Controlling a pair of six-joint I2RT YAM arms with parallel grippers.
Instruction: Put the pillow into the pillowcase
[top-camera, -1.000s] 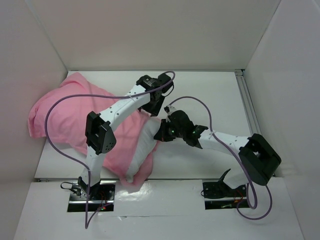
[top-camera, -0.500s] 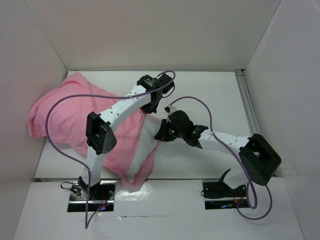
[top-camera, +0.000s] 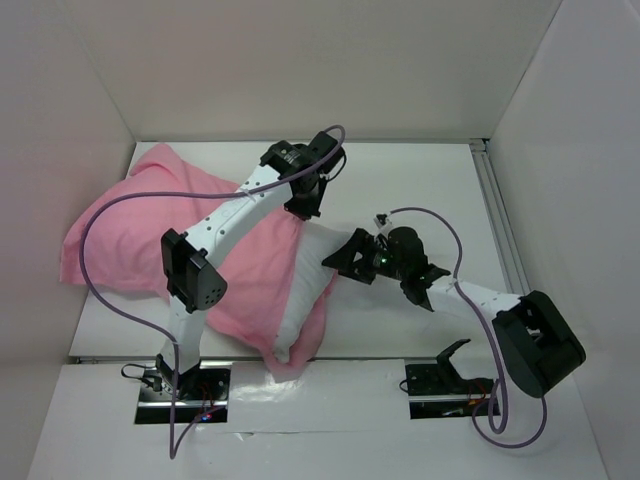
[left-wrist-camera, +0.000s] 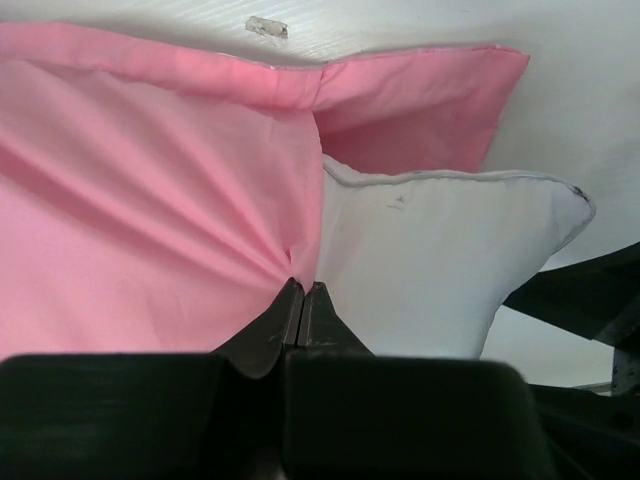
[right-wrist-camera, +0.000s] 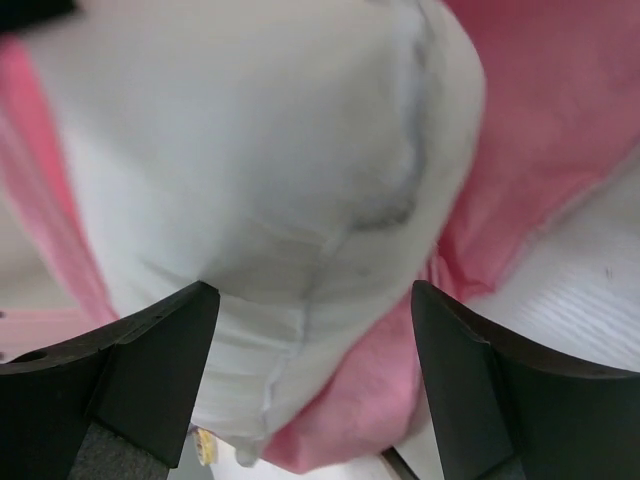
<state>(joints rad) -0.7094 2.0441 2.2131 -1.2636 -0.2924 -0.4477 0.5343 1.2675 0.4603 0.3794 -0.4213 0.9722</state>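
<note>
— What was moved?
— The right gripper (right-wrist-camera: 312, 290) was drawn back, jaws now spread; the left gripper (left-wrist-camera: 302, 300) was pinched shut on the pillowcase (top-camera: 130, 232) edge.
— And the pillow (top-camera: 306, 292)?
— Partly sheathed in pink; its mark (left-wrist-camera: 398, 203) is unreadable.

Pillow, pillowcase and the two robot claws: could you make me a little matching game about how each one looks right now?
Column one:
1. pillow
2. pillowcase
3. left gripper
4. right gripper

Column two:
A. jaws wide apart, nothing held
B. pink, wrapped around part of the cushion
C. white, one end poking out of the cloth
D. pinched shut on the pink cloth's edge

Pairs: 1-C, 2-B, 3-D, 4-A.
</note>
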